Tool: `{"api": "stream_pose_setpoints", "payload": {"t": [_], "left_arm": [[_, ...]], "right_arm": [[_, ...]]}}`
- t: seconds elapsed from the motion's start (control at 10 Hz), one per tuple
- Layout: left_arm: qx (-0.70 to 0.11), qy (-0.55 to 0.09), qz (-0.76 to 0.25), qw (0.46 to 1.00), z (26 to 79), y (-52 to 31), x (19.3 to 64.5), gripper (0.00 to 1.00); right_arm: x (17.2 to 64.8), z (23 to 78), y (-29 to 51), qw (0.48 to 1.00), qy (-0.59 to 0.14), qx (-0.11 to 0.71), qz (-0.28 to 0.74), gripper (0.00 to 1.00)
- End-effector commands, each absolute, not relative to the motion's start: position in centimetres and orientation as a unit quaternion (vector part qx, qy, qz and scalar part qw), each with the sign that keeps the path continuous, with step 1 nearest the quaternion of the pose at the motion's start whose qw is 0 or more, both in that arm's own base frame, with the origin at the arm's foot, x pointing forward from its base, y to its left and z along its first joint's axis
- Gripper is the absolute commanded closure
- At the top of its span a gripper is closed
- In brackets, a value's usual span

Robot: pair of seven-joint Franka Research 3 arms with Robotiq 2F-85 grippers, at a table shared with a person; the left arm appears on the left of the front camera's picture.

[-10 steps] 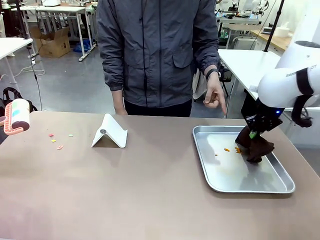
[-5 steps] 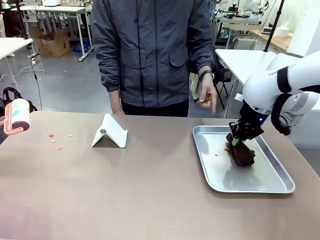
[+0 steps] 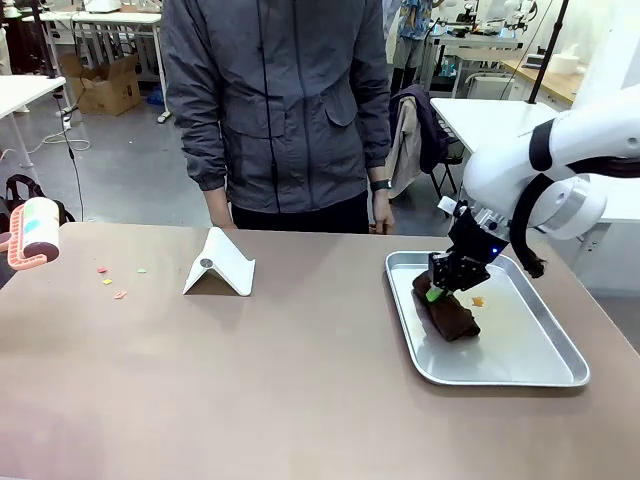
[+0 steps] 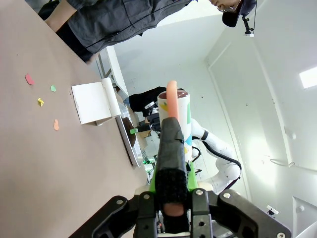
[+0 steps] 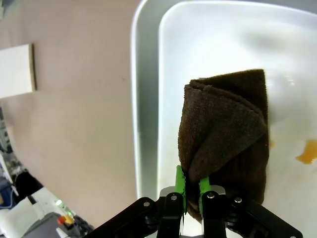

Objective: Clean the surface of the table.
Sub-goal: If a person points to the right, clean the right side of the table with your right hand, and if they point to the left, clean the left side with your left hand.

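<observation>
Widest thing out there is the table point(image 3: 300, 400), a smooth matte brownish-taupe top running edge to edge, right in front of the arms. A person point(image 3: 280, 100) in a grey zip jacket stands at its far side, hands down by the edge.

Over on the right, the silver metal tray point(image 3: 560, 375), rectangular with rounded corners and a raised rim, sits flat on the table. The right gripper point(image 5: 189, 184) is down inside it, green pads pressed together on a fold of the dark brown cloth point(image 3: 450, 318) (thick, nappy, towel-like stuff, bunched into a soft wedge). The cloth's lower end rests on the tray floor near the left rim.

The white folded stand point(image 3: 220, 265) sits like a small tent left of centre, well apart from the tray.

At the far left, the left gripper point(image 4: 171, 191) is clamped tight on the black-wrapped handle of a lint roller point(image 3: 35, 232): salmon-pink frame, white drum flecked with colour, held above the table's edge.

Smallest now: a few paper scraps point(image 3: 108, 281), pink, yellow and green, lie on the table near the roller, and an orange crumb point(image 3: 478, 300) lies on the tray floor beside the cloth.
</observation>
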State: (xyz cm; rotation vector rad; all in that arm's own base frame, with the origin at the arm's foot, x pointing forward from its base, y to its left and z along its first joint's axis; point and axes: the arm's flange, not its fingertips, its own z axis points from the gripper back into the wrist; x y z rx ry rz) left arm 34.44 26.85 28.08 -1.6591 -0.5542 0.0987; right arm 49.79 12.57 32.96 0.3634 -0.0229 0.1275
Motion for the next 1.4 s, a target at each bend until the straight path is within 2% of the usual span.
{"api": "stream_pose_setpoints", "payload": {"t": [0.0,0.5,1.3], "left_arm": [[-0.725,-0.246,0.036,0.642,28.4,26.7,34.0,0.83],[-0.725,-0.246,0.036,0.642,28.4,26.7,34.0,0.83],[-0.725,-0.246,0.036,0.642,28.4,26.7,34.0,0.83]], "right_arm": [[49.4,33.1,13.3,0.98,-0.028,0.169,0.096,0.88],[50.3,30.6,12.8,0.994,-0.003,0.083,0.077,0.88],[52.5,29.0,3.4,0.993,-0.015,0.088,-0.083,0.88]]}}
